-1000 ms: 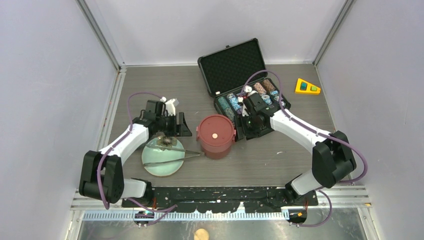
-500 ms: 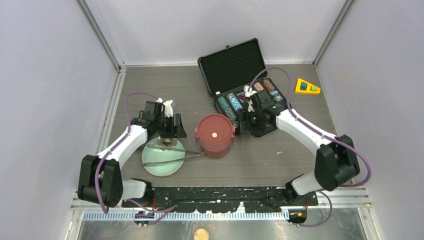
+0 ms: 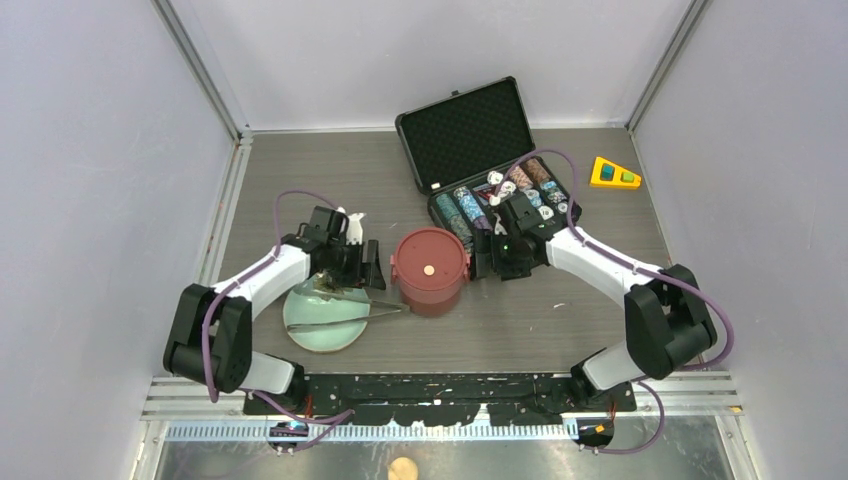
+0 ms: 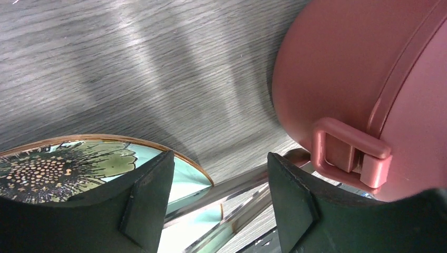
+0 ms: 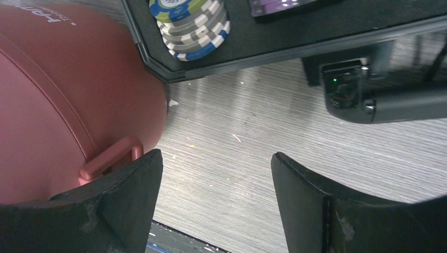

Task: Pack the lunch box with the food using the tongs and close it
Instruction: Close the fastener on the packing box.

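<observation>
The maroon lunch box (image 3: 431, 270) stands mid-table with a flat red lid on top. Its side clip (image 4: 348, 153) shows in the left wrist view. The silver tongs (image 3: 350, 316) lie across the pale green plate (image 3: 318, 330), hinged end reaching toward the box. My left gripper (image 3: 370, 268) hangs open just left of the box. The tongs (image 4: 240, 183) run on the table under the gap between its fingers, and neither finger touches them. My right gripper (image 3: 484, 262) is open just right of the box, its left finger by the box's other clip (image 5: 110, 157). No food shows.
An open black case (image 3: 465, 128) of poker chip stacks (image 5: 190, 26) sits behind the right gripper, close to the box. A yellow wedge toy (image 3: 614, 173) lies at the far right. The plate (image 4: 68, 158) has a dark flower print. Grey walls close in the table.
My left gripper has come down a little beside the lunch box, over the tongs. The right gripper drew back, then returned close to the box.
</observation>
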You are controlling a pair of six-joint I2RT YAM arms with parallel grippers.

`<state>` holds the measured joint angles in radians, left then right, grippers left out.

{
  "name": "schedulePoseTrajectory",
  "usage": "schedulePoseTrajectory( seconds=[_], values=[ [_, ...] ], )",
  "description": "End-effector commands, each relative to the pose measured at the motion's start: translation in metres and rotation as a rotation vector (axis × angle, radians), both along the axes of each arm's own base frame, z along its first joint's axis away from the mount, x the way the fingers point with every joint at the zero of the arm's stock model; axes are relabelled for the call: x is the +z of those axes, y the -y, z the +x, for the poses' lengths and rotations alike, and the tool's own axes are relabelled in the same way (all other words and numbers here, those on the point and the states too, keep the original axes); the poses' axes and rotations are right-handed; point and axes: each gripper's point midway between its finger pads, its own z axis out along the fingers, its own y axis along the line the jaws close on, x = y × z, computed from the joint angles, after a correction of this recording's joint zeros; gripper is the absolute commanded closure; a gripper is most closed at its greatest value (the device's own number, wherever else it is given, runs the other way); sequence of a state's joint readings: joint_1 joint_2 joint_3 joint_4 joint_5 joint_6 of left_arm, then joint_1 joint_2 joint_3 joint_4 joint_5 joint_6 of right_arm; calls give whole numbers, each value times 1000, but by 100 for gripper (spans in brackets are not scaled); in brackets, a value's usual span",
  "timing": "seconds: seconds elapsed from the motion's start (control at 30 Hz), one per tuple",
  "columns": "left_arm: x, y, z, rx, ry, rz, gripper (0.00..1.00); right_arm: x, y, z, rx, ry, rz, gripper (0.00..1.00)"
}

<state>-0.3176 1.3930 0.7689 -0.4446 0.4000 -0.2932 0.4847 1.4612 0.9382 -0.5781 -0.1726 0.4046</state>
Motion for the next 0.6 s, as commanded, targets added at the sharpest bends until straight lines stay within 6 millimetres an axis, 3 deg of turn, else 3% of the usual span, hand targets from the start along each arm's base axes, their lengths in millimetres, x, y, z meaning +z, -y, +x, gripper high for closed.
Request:
schedulePoseTrajectory(
  seconds=[0.0, 0.3, 0.57],
  values=[
    [3, 15, 7, -11, 4, -33, 32, 0, -18, 9, -10, 38, 33, 20],
    [-1, 34, 1, -37, -23, -46, 33, -3, -26, 6, -38, 2, 41, 20],
    [0, 29, 4, -4, 4, -19, 33, 1, -20, 1, -67, -3, 6, 20]
  ],
)
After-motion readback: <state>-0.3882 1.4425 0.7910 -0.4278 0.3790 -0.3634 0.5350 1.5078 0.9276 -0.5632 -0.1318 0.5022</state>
